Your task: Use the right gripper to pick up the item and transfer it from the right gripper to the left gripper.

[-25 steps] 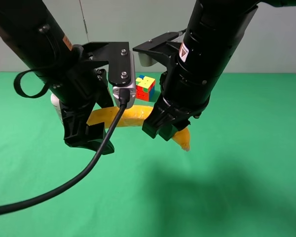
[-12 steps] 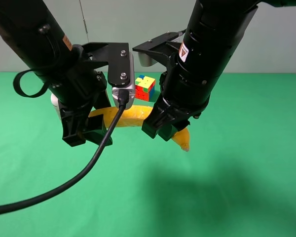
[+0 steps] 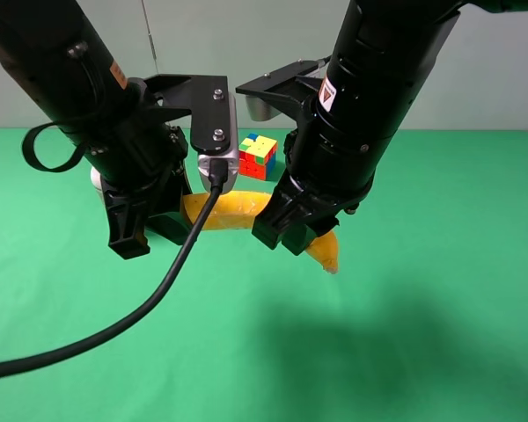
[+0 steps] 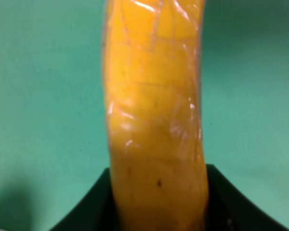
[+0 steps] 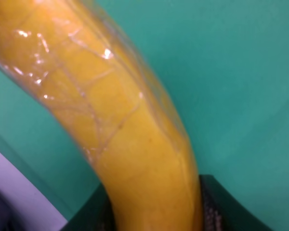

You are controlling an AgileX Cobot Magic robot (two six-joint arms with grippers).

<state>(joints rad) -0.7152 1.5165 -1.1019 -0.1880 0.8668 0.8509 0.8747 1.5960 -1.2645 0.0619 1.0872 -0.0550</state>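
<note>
The item, a curved yellow banana (image 3: 239, 209), hangs above the green table between both arms. My right gripper (image 3: 290, 230), on the glossy arm with the red-and-white label, is shut on it near its right end, and the tip (image 3: 327, 256) pokes out below. My left gripper (image 3: 151, 227) is shut on the banana's left end. In the left wrist view the banana (image 4: 154, 120) runs straight out from between black fingers (image 4: 231, 204). The right wrist view shows the banana (image 5: 115, 125) curving away from that gripper's fingers (image 5: 217, 207).
A multicoloured puzzle cube (image 3: 259, 156) stands on the green cloth (image 3: 440, 308) behind the banana. A white bottle (image 3: 98, 180) is mostly hidden behind the left arm. A thick black cable (image 3: 158, 290) loops from the left wrist toward the front left.
My left gripper's fingers have closed inward onto the banana's left end. The right gripper keeps its hold and has barely moved.
</note>
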